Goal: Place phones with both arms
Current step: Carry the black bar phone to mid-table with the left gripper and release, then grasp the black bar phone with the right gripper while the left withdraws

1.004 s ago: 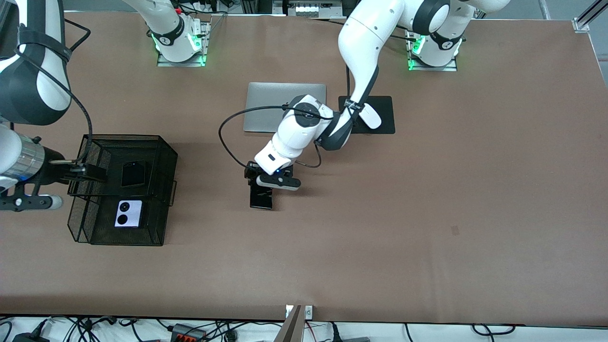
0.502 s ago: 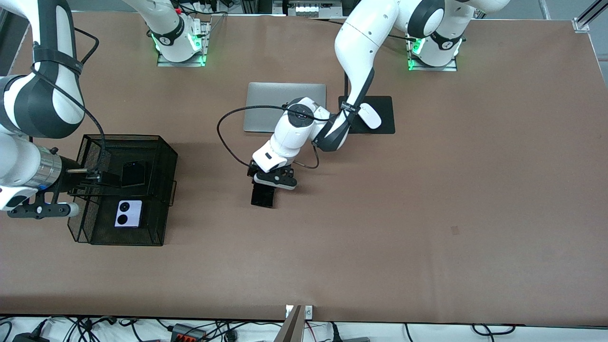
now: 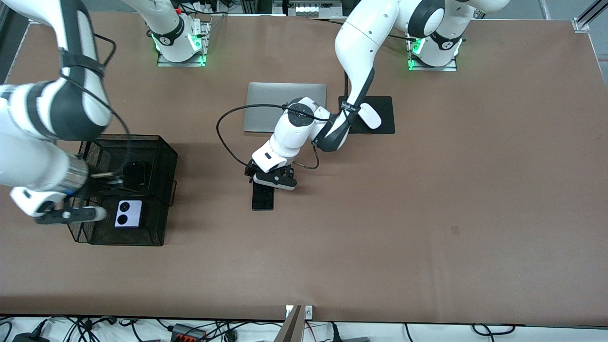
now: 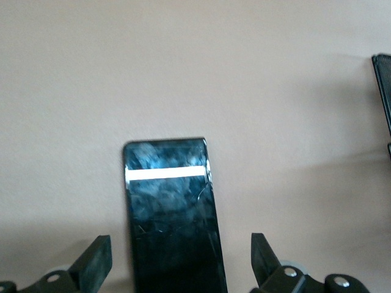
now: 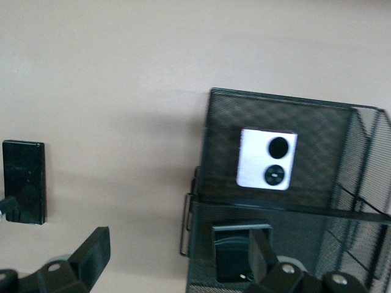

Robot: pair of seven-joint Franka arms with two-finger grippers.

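A long black phone [image 3: 262, 197] lies flat on the table near its middle. My left gripper [image 3: 264, 183] hangs low over the phone's farther end. It is open, and in the left wrist view the phone [image 4: 171, 213] lies between the two fingers [image 4: 96, 256] with a gap on each side. A small black squarish phone [image 3: 134, 173] and a lilac phone [image 3: 128, 213] with two black circles lie in the black mesh basket [image 3: 164, 156]. My right gripper [image 3: 110, 183] is open over the basket's wall, holding nothing; the lilac phone [image 5: 267, 159] and the small black phone [image 5: 235, 256] show below it.
A silver laptop [image 3: 266, 104] lies farther from the camera than the long phone. Beside it, toward the left arm's end, a white mouse [image 3: 371, 117] sits on a black pad [image 3: 387, 107]. The basket stands at the right arm's end of the table.
My left gripper has opened and let go of the long black phone, which now lies flat. The right arm has swung its gripper in over the basket.
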